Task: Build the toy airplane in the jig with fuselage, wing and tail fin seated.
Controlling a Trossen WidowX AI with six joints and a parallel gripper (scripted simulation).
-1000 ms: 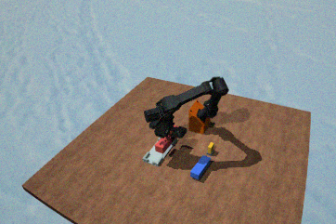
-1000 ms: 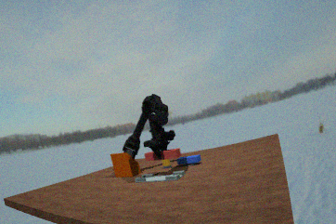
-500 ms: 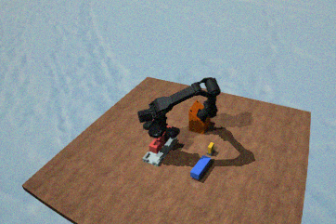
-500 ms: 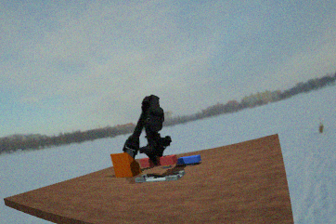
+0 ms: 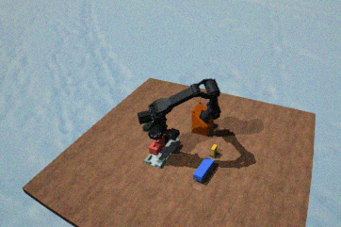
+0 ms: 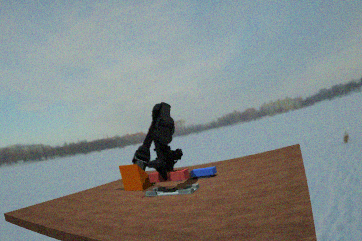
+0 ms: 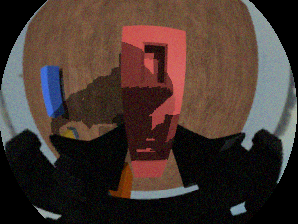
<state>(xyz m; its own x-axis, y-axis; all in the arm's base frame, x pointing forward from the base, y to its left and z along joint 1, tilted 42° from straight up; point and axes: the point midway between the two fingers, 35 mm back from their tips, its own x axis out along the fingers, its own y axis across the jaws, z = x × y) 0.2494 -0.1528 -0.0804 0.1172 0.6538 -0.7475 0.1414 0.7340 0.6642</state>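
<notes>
Top view: the black six-joint arm reaches from its orange block-shaped base [image 5: 202, 121] toward the near-left part of the brown wooden counter [image 5: 94, 178]. Its black parallel-jaw gripper [image 5: 156, 140] is clamped on the red, elongated block-shaped fuselage [image 5: 155, 146], which sits over the pale grey, flat jig cradle [image 5: 155, 160]; whether the fuselage touches the cradle cannot be told from this view. The blue rectangular wing block [image 5: 203, 170] lies on the counter to the right of the jig, apart from it. The small yellow tail fin piece [image 5: 214, 149] stands between the wing and the orange base, touching neither.

Exterior view: the fuselage [image 6: 172, 175] appears level, just above the cradle [image 6: 172, 189], with the wing [image 6: 204, 171] beyond it.

Wrist view: the fuselage [image 7: 150, 96] runs lengthwise away from the camera between the dark fingers, its rectangular socket [image 7: 154, 58] visible near the far end; the wing [image 7: 52, 90] lies at left.
</notes>
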